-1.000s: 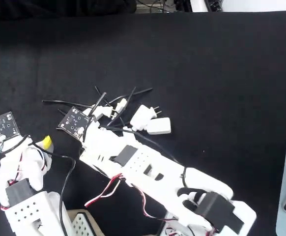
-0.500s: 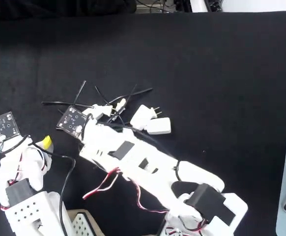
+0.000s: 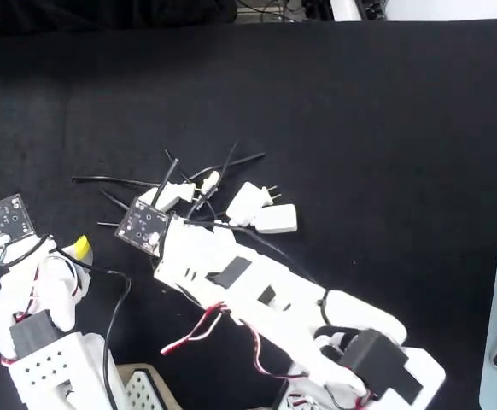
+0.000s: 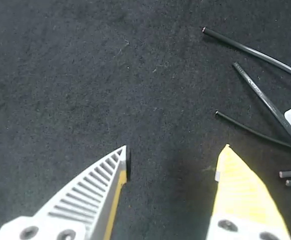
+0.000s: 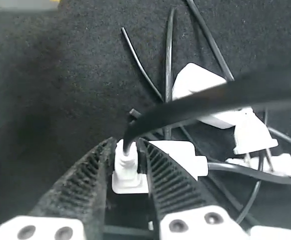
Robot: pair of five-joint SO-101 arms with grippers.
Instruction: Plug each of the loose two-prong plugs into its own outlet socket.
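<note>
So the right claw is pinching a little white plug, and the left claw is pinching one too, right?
Not quite. The right gripper does pinch a white plug, but the left gripper is open and holds nothing, with black cloth below it. The left wrist view shows that.

A small white plug point(image 5: 127, 169) stands pinched in the right end effector point(image 5: 126, 146), with a black cord point(image 5: 195, 107) coming out of its top. Just past it lie more white plugs point(image 5: 200, 82). One plug with two prongs point(image 3: 250, 203) lies just beside a white block point(image 3: 276, 219), maybe a socket.
</note>
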